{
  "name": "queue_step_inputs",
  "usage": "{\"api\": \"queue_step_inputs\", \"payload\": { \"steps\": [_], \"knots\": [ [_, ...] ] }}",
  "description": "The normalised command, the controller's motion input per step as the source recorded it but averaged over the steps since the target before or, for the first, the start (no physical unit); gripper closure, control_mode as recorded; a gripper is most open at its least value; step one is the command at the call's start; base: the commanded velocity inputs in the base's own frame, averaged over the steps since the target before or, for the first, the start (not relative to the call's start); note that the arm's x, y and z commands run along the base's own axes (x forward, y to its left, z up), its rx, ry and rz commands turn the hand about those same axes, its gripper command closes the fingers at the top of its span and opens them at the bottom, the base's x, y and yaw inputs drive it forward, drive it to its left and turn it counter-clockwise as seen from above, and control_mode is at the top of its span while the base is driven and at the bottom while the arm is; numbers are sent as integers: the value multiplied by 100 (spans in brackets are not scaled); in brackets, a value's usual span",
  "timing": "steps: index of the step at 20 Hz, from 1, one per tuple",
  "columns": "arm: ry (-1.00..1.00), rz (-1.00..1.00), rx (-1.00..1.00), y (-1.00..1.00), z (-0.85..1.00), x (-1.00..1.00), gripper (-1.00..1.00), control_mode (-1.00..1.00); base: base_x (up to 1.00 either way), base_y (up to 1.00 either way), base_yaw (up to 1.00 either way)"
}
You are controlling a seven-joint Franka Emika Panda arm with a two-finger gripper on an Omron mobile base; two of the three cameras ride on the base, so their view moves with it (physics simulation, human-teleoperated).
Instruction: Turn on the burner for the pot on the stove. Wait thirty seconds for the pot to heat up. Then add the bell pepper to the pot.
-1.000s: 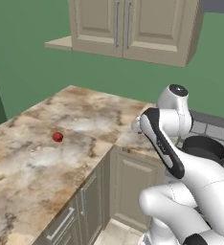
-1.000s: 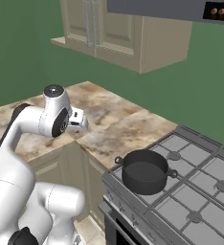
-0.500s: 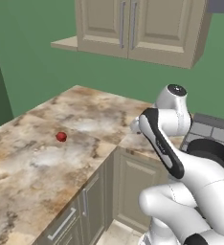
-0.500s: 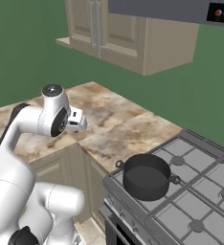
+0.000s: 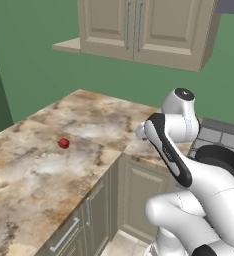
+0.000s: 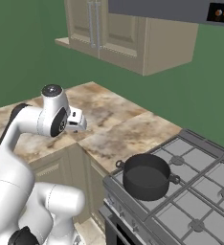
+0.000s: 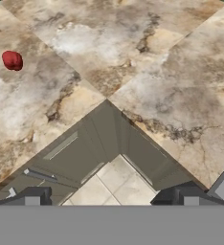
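We see the bell pepper alone on the marble bench — our jaws spread wide, holding nothing — pot on the stove

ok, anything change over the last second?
Only the viewpoint: the whole scene shifts slightly in both base views, so the base moved, not the things. The bell pepper lies in the same spot on the counter, the pot on the stove. The hand stays open, holding nothing.
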Motion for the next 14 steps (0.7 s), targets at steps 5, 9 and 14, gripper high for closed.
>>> {"api": "queue_step_inputs", "payload": {
  "steps": [5, 9, 14],
  "knots": [
    [0, 0, 0, 0, 0, 0, -100, 100, 0, 0, 0],
    [0, 0, 0, 0, 0, 0, -100, 100, 0, 0, 0],
    [0, 0, 0, 0, 0, 0, -100, 100, 0, 0, 0]
  ]
}}
